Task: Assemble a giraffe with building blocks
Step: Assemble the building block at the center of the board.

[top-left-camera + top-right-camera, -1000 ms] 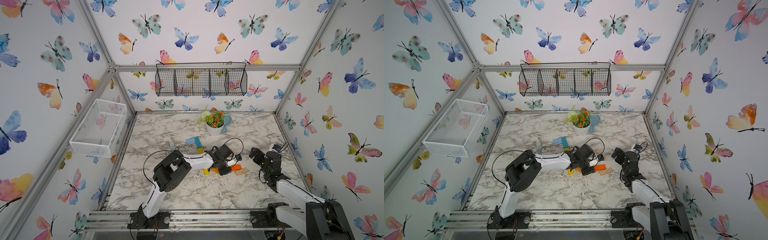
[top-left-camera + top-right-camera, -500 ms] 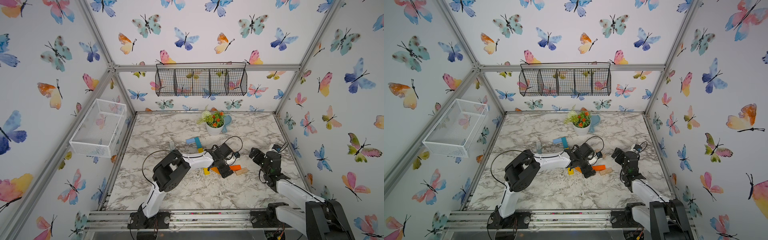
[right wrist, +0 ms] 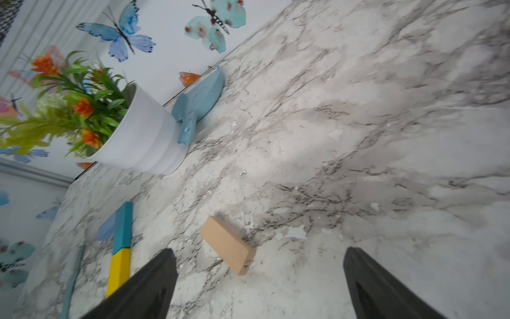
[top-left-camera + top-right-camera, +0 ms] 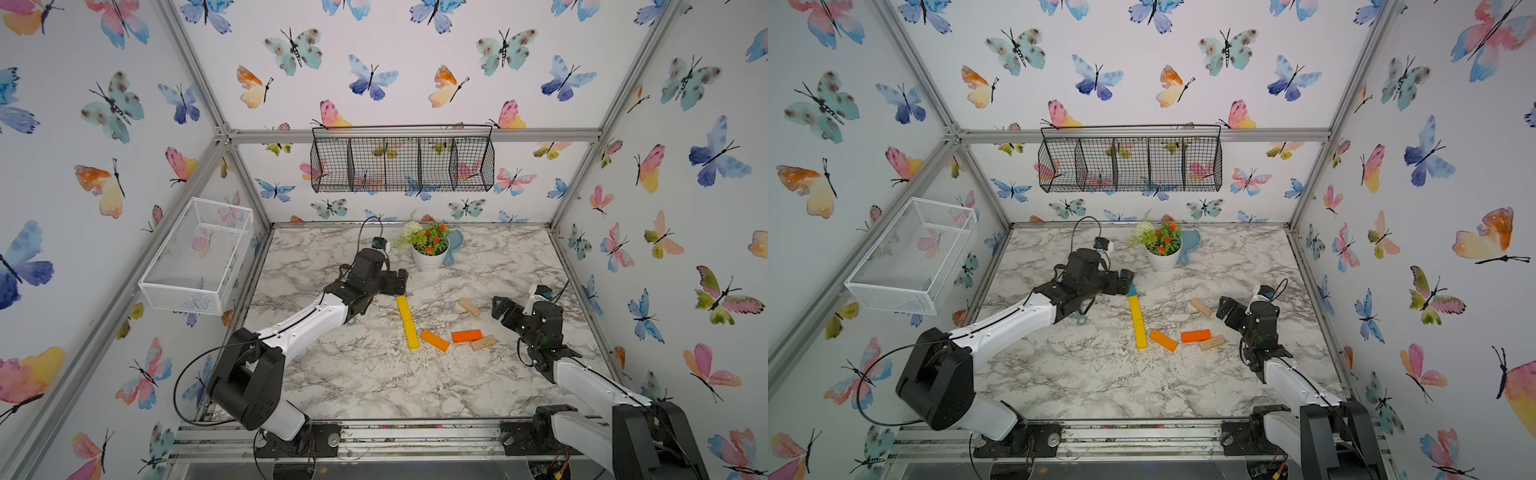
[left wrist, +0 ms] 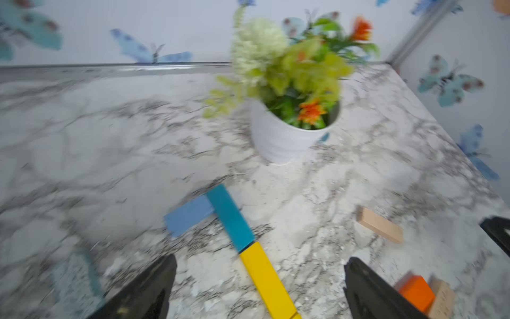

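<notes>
The giraffe lies partly laid out: a light-blue block meets a teal block, which runs end to end into two yellow blocks. Two orange blocks lie loose by the lower yellow end. One plain-wood block rests beside them, another lies apart. My left gripper hovers open over the teal-yellow joint, holding nothing. In a top view the left arm hides the blue and teal blocks. My right gripper is open and empty, close to the lone wood block.
A white flower pot stands behind the neck's top end, with a pale-blue scoop leaning behind it. A slim teal brush lies under the left arm. A white wire basket hangs on the left wall and a black one at the back.
My left gripper has drawn back from the orange blocks toward the back left, now over the neck's top, and stands open. The right arm has moved only slightly.
</notes>
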Controlling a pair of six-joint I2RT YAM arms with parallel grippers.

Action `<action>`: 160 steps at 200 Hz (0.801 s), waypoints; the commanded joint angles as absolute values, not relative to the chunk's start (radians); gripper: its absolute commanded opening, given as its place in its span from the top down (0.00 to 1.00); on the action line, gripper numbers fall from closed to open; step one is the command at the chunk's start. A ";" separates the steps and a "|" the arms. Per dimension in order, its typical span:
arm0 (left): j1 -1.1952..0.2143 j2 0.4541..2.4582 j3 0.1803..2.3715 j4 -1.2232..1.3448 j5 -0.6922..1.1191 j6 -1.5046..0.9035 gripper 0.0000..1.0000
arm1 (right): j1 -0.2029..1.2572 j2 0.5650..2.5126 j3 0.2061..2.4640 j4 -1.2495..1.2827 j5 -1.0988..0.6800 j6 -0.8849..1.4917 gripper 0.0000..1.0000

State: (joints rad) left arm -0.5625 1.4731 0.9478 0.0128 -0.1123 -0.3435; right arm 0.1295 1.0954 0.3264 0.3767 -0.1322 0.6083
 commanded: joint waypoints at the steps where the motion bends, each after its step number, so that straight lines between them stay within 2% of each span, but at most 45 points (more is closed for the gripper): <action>1: -0.582 1.403 0.761 0.089 -0.342 -0.533 0.02 | 0.148 1.090 0.383 0.307 -0.388 0.600 0.00; 16: -0.581 1.356 0.672 0.152 -0.387 -0.573 0.02 | 0.191 1.098 0.397 0.247 -0.472 0.608 0.01; 44: -0.581 1.334 0.590 0.263 -0.374 -0.548 0.02 | 0.342 1.054 0.393 0.174 -0.475 0.643 0.01; 73: -0.583 1.349 0.626 0.194 -0.395 -0.551 0.02 | 0.500 1.048 0.391 0.181 -0.475 0.704 0.01; 160: -0.581 1.321 0.575 0.237 -0.357 -0.545 0.02 | 0.728 1.341 0.446 0.265 -0.545 0.700 0.01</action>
